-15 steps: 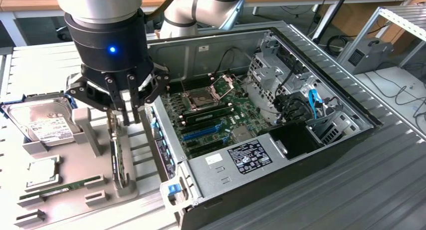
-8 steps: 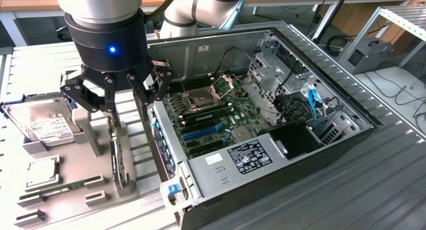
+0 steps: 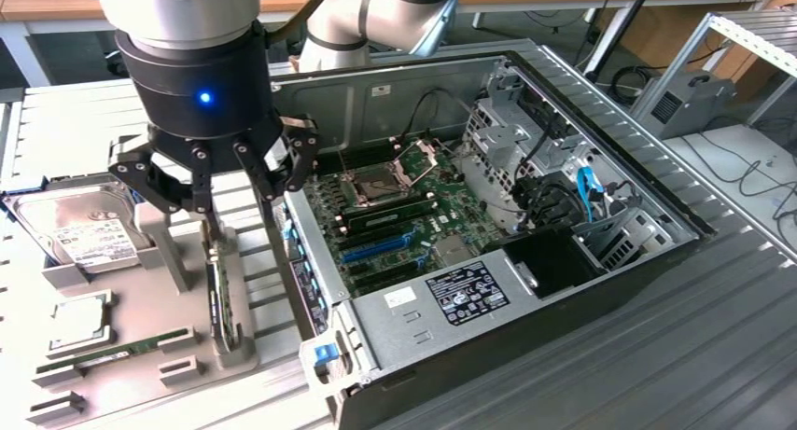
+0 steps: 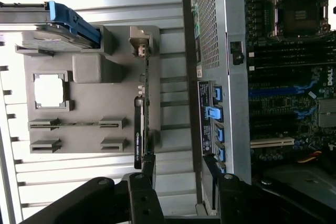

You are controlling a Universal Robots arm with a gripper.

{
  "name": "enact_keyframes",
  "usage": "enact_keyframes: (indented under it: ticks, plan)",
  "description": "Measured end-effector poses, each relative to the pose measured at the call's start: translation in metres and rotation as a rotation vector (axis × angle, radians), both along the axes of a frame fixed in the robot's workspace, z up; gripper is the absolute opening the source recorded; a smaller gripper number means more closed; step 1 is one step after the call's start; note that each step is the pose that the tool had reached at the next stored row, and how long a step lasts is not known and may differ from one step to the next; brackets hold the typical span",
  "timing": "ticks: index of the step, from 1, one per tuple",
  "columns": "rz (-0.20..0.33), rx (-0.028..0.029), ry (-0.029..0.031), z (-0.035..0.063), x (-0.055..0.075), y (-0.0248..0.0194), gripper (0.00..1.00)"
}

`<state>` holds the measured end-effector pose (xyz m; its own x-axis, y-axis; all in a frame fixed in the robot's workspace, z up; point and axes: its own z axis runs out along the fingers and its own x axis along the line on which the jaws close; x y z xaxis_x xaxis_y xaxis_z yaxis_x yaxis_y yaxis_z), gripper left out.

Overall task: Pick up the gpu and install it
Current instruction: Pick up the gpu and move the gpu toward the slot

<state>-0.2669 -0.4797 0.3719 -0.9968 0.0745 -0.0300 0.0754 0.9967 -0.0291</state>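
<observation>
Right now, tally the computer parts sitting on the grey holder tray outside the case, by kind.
Hard drive: 1
CPU: 1
Memory stick: 1
gpu: 1
Total: 4

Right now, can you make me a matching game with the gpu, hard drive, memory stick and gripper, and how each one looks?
1 gpu
2 hard drive
3 memory stick
4 gripper

A green, standing low in the slots
B open, above the grey holder
C standing on its edge
D white label on top

Pairs: 1-C, 2-D, 3-A, 4-B
</observation>
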Motion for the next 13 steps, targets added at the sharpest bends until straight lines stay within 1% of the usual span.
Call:
enact_keyframes:
  ticks: [13]
  plan:
    - [0.000,0.0000,0.0000,-0.0079,-0.0012,0.0000,0.48]
